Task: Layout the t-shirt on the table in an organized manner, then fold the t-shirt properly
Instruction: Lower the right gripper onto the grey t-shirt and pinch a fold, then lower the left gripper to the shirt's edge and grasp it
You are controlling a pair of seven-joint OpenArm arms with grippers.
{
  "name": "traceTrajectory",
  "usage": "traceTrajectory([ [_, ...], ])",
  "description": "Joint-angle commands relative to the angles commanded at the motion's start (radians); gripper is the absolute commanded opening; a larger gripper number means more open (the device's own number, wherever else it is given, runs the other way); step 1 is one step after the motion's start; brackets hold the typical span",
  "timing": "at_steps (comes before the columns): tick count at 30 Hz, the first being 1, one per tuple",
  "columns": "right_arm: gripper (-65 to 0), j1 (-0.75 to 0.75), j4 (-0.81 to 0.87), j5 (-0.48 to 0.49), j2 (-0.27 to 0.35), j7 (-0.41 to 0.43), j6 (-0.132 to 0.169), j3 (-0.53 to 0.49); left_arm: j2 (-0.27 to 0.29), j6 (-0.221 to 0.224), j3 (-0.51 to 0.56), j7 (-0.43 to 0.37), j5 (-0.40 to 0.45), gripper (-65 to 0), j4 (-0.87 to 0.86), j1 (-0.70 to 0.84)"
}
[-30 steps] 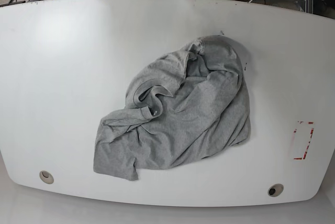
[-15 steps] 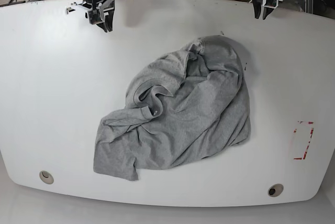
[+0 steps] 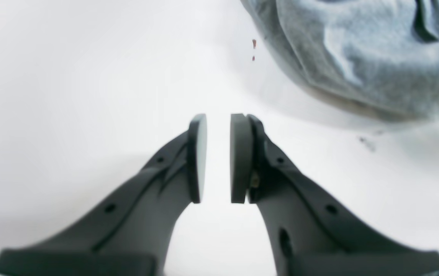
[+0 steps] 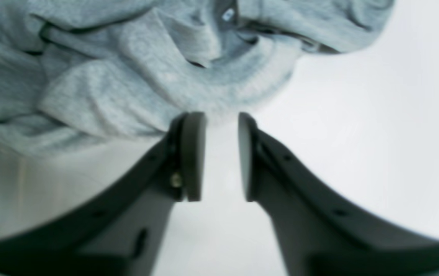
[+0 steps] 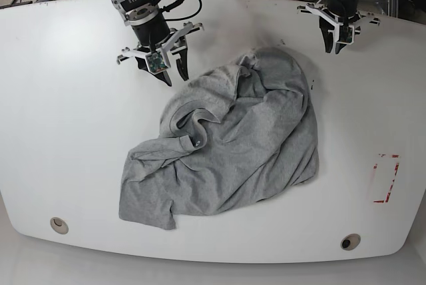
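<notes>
Right wrist view: my right gripper (image 4: pixel 221 157) hangs with jaws slightly parted and nothing between them, just short of the t-shirt (image 4: pixel 158 65), which lies crumpled mid-table (image 5: pixel 60 118). Left gripper (image 3: pixel 218 158) is likewise narrowly parted and empty, beside the shirt's far edge. I judge each gripper should widen, then pinch one single layer at a hem or shoulder, not a bunch. Only the base view shows the whole heap and the collar (image 5: pixel 186 120); wrist views show jaw gaps.
</notes>
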Motion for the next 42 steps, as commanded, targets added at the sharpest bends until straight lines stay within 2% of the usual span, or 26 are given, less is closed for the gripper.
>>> traceTrajectory([
  [2,-35.8,0.021,0.0,0.0,0.0,-0.015,-0.002,-0.025,0.0,0.0,0.0,0.003,0.0,-50.7,0.008,-0.008],
  [5,-30.4,0.091,-0.003,0.0,0.0,-0.098,0.0,-0.087,0.0,0.0,0.0,0.002,0.0,-36.8,0.011,-0.032],
  [7,-27.3,0.124,-0.009,0.0,-0.025,-0.141,0.006,-0.1,0.0,0.0,0.0,0.002,0.0,-26.3,0.012,-0.049],
  [10,-25.4,0.158,-0.037,0.0,-0.054,-0.164,0.008,-0.095,0.0,0.0,0.0,0.002,0.0,-18.7,0.017,-0.077],
  [27,-25.5,0.402,-0.331,0.002,-0.058,-0.164,0.002,-0.195,-0.006,0.0,0.0,0.002,0.0,-19.2,0.018,-0.117],
  [36,-25.7,0.462,-0.46,0.002,-0.058,-0.163,-0.002,-0.204,-0.006,0.0,0.0,0.002,0.002,-19.2,0.017,-0.117],
  [42,-26.6,0.462,-0.477,0.002,-0.052,-0.16,0.002,-0.203,-0.008,0.0,0.0,0.002,0.002,-19.2,0.017,-0.118],
])
